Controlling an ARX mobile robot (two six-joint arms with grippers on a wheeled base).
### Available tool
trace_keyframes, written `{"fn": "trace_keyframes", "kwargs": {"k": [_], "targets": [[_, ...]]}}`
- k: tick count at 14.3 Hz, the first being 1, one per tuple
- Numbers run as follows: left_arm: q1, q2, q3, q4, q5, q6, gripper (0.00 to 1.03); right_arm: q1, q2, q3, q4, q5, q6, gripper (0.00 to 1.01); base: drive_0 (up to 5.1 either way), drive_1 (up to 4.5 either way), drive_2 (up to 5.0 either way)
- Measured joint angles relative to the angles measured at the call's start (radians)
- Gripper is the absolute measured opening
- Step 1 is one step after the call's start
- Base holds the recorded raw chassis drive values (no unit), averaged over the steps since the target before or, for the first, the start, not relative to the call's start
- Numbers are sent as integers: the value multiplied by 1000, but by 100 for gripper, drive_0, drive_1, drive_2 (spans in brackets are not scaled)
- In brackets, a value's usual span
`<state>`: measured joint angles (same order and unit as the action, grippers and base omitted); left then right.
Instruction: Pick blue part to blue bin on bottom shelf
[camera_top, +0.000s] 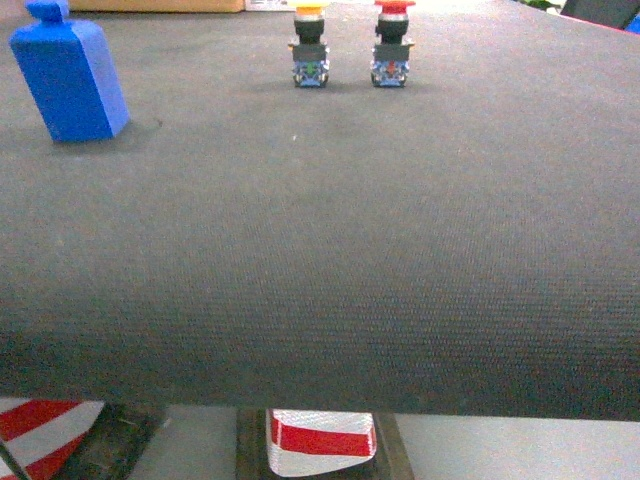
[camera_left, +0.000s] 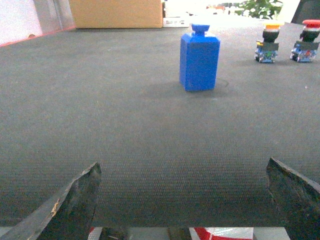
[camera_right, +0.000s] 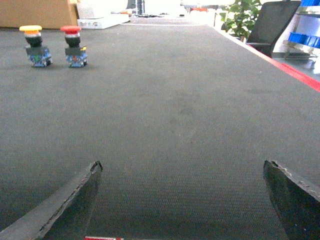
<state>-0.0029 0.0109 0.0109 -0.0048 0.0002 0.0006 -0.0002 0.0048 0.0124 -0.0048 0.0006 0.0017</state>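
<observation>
Both end effectors (camera_left: 182, 200) (camera_right: 182, 197) wide apart.

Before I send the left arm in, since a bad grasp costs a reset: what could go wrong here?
The blue part stands tall and upright on the mat; one finger of the open left gripper touching first could topple it. The yellow push button stands nearby. A shelf with blue bins shows in the right wrist view.

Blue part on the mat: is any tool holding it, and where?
No. The blue part stands free; the left tool and right tool are open and empty.
</observation>
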Motion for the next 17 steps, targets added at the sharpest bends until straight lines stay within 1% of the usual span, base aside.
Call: {"fn": "trace_keyframes", "kwargs": {"k": [17], "targets": [[0, 0, 0, 1, 0, 0, 98, 0, 0, 0, 0, 0, -1, 98, 0, 0, 0]]}}
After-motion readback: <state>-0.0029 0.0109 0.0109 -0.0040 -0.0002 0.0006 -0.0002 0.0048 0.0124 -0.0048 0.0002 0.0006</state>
